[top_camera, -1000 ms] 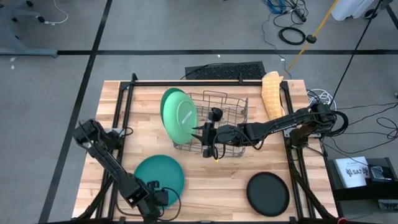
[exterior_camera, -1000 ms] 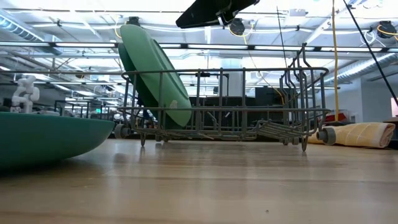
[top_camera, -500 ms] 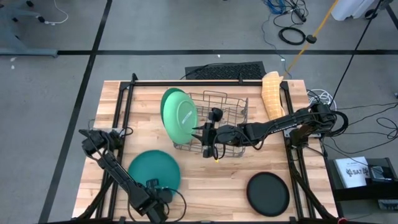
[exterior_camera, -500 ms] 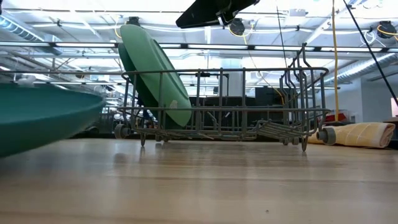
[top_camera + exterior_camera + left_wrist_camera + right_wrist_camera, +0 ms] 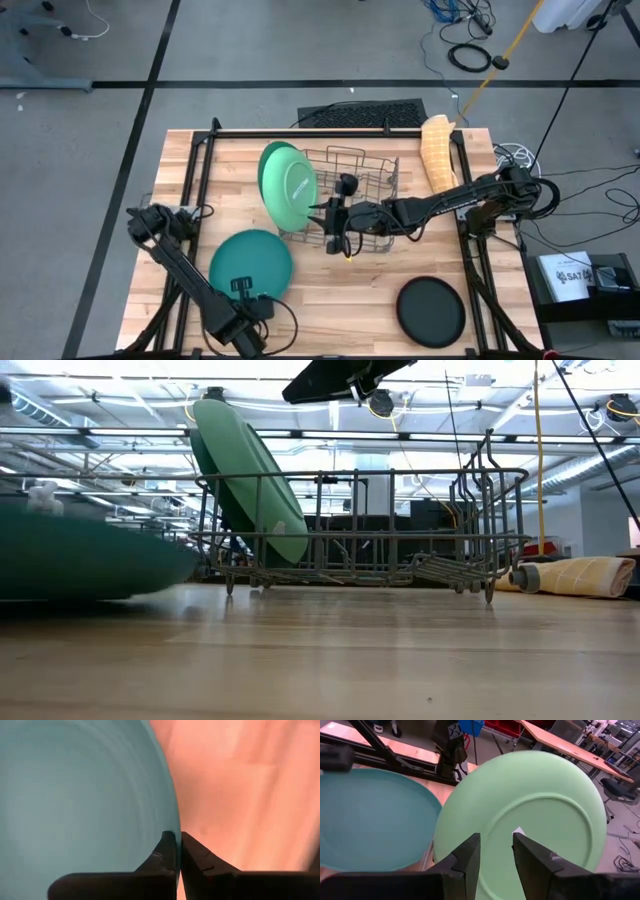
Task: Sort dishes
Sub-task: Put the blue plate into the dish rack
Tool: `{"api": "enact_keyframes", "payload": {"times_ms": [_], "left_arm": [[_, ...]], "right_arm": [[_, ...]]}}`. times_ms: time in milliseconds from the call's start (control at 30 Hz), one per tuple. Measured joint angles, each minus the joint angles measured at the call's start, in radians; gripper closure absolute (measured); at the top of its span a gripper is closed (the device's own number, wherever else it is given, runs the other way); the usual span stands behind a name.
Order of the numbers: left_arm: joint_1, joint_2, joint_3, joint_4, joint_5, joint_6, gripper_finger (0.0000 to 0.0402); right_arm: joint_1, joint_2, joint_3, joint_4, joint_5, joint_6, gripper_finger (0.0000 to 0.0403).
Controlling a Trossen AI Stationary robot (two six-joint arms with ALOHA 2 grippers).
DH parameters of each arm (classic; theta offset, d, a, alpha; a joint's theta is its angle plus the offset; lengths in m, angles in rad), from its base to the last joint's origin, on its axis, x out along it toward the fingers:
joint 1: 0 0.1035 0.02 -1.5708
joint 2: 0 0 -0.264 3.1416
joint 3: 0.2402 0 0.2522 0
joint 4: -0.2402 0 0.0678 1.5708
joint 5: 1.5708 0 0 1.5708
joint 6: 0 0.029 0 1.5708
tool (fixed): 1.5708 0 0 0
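The large teal-green plate [image 5: 250, 262] is at the table's near left, blurred in the low view [image 5: 80, 560]. My left gripper [image 5: 245, 302] is shut on its near rim. The large light-green plate [image 5: 288, 185] stands tilted on edge in the left end of the grey wire rack [image 5: 360, 195]. My right gripper [image 5: 335, 215] hovers open above the rack's near side, pointing at that plate [image 5: 535, 820]. The smaller plate [image 5: 431, 310] lies black face up at the near right. My left gripper pinches the teal plate's rim [image 5: 170, 822] between its two fingers [image 5: 164, 854], one inside the plate and one outside, at the plate's near edge. The fingers point nearly straight down. The plate looks about level and raised off the wood.
A rolled yellow mat [image 5: 437, 150] lies at the far right beside the rack. A black frame [image 5: 200, 160] runs along the table's edges. Bare wood [image 5: 340, 290] lies between the teal plate and the black plate.
My left gripper has raised the teal plate off the table and carried it a little toward the far edge. The plate tipped partway and now sits about level.
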Motion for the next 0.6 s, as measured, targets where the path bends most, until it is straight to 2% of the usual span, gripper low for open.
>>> {"api": "enact_keyframes", "payload": {"times_ms": [200,300,433,600], "left_arm": [[-0.002,-0.129,0.129,-0.072,-0.011,0.098,0.04],[-0.002,-0.205,0.191,-0.065,-0.087,0.16,0.0401],[-0.017,-0.306,0.232,-0.027,-0.305,0.233,0.0401],[-0.001,-0.379,0.235,0.108,-0.687,0.402,0.0401]], "right_arm": [[0.011,-0.015,-0.001,-0.012,-0.001,-0.029,0.0293],[0.03,-0.055,-0.001,-0.023,0.013,-0.069,0.0293],[0.083,-0.144,-0.001,-0.081,0.136,-0.106,0.0293],[0.17,-0.274,0.0,-0.184,0.371,-0.111,0.0293]]}}
